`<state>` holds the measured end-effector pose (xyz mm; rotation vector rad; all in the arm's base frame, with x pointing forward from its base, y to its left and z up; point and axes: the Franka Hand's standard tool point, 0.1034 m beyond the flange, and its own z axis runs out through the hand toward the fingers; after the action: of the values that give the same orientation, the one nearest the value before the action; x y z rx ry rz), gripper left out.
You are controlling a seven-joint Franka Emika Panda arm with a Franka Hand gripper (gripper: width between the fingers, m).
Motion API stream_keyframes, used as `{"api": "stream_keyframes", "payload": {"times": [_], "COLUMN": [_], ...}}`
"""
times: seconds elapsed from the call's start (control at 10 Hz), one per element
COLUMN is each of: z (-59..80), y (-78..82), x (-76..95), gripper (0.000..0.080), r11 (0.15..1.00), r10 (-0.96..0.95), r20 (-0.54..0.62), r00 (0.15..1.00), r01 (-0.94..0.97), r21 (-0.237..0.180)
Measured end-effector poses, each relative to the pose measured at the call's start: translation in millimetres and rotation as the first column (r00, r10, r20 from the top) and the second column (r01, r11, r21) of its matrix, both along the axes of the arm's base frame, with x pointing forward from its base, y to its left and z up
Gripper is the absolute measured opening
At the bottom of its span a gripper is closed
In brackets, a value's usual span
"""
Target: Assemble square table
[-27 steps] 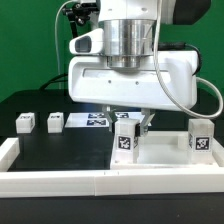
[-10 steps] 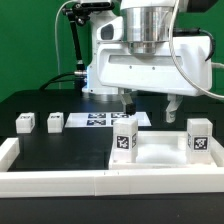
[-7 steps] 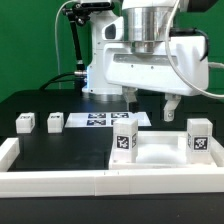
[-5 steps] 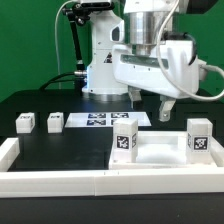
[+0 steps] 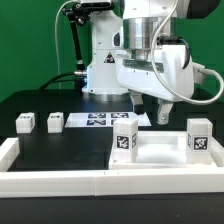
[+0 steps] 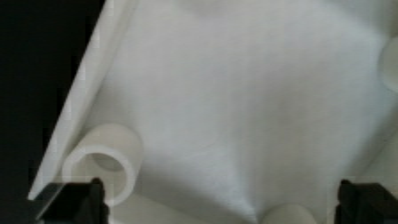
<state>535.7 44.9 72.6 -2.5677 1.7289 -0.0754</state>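
Gripper (image 5: 152,107): I see it hanging above the square table panel (image 5: 160,153), fingers spread wide, nothing held. On the panel a first leg (image 5: 125,139) and a second leg (image 5: 200,138) stand upright. A third leg (image 5: 25,122) and a fourth leg (image 5: 55,122) sit loose toward the exterior view's left, near the marker board (image 5: 98,120).
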Motion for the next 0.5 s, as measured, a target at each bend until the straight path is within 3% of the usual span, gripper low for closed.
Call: {"api": "stream_keyframes", "payload": {"times": [0.1, 0.5], "z": [-0.2, -18.3], "y": [0.4, 8.3], "x": [-0.8, -34.7], "gripper": [0.0649, 0.0649], "r11": [1.0, 0.953], "r10": [-0.015, -0.301], "r20": [-0.001, -0.047], "r00": [1.0, 0.952], "r01": [0.015, 0.302], "r21": [0.001, 0.017]}}
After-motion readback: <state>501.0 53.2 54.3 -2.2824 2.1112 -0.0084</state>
